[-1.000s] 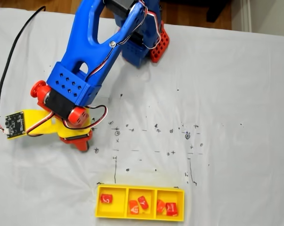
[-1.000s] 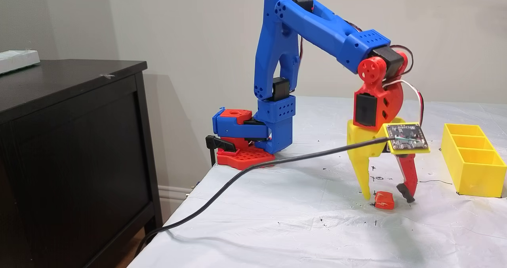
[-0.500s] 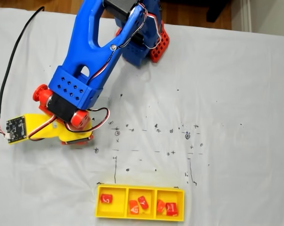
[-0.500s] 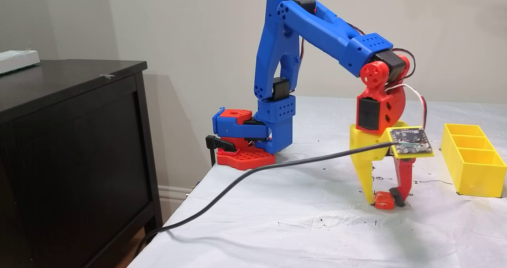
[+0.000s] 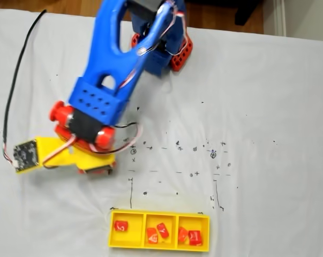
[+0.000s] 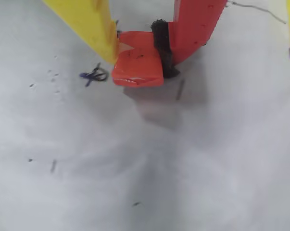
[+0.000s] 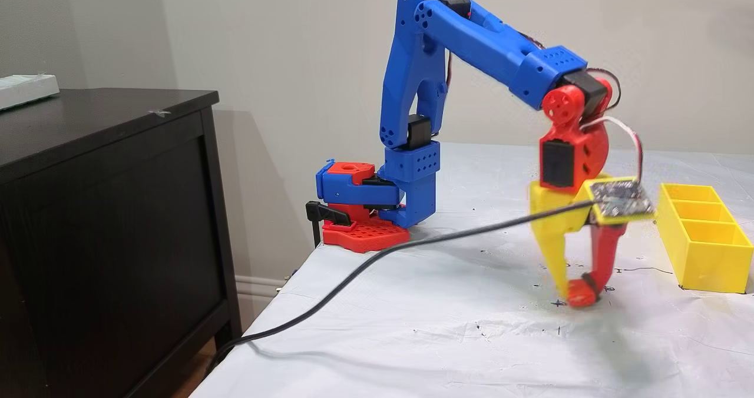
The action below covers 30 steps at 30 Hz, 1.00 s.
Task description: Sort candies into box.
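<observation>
Down at the left side of the table in a fixed view, my gripper (image 7: 580, 292) is clamped on one red candy (image 6: 137, 60). The wrist view shows it best: the yellow finger (image 6: 89, 24) presses one side of the wrapper and the red finger (image 6: 193, 24) with its black pad presses the other, with a soft shadow on the white table cover (image 6: 183, 168) right under it. From the side, the candy looks just off the cover or barely grazing it (I can't tell which, the tip is blurry).

The box (image 5: 159, 231) sits at the bottom edge of a fixed view, well apart from the gripper. I count one candy (image 5: 121, 226) in its left compartment, two (image 5: 157, 231) in the middle and two (image 5: 189, 235) in the right. The blue arm (image 7: 471, 39) arches over from its base, and a black cable (image 7: 365, 262) trails off the table's edge.
</observation>
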Each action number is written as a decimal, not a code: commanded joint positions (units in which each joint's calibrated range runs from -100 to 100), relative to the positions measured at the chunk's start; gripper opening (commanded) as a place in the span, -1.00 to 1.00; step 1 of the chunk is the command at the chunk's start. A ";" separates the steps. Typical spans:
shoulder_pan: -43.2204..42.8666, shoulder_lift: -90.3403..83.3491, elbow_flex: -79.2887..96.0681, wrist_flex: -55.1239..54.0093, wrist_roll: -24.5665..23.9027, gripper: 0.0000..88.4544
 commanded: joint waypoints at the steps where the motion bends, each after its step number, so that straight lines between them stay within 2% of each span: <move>1: -3.61 -13.74 -4.37 0.53 -3.03 -1.00; 4: -6.87 -15.86 -8.01 1.18 -7.42 -1.00; 9: -9.32 -15.69 -9.55 -3.73 -14.31 -1.00; 12: -11.13 -15.35 -8.92 -6.43 -16.80 -1.00; 16: -12.67 -15.35 -6.64 -11.83 -18.51 -1.00; 30: -16.02 -11.36 -5.00 -16.58 -21.05 -1.00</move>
